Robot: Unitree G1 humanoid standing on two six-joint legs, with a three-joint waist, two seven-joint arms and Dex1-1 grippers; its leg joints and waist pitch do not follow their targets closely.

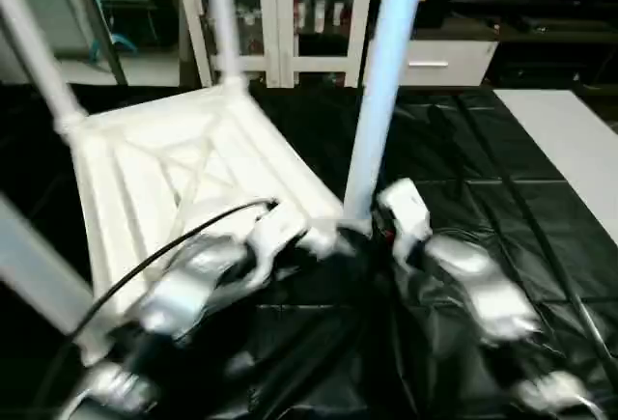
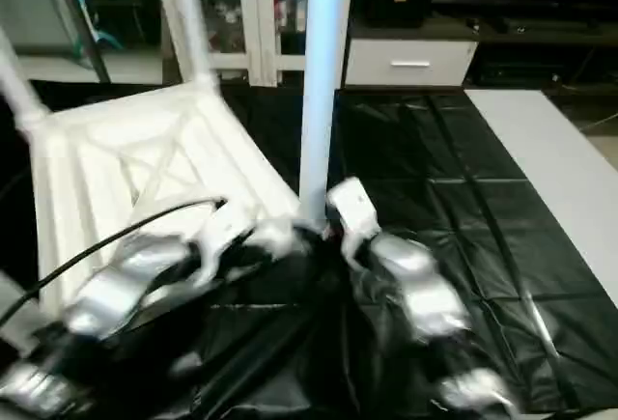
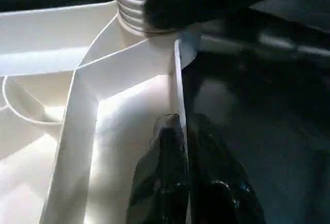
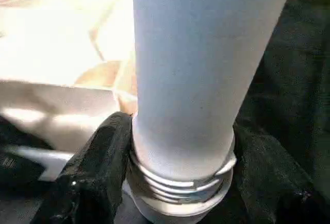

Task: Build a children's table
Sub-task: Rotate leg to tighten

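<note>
Silver forearms reach forward from the bottom of my head view, over a table draped in black sheeting. My left gripper is pinched closed on the thin side wall of the tabletop, one black finger on each face of the rim. That white plastic tabletop lies upside down and tilted on the black sheet, its X-shaped ribs facing up, to my left of centre. My right gripper is clamped around a leg, a long white tube, just above its ribbed base, a black finger on either side. This leg stands nearly upright at the tabletop's right-hand corner socket. Three more legs rise from the other corners. White cabinets stand behind. A flat white board lies on my right.
</note>
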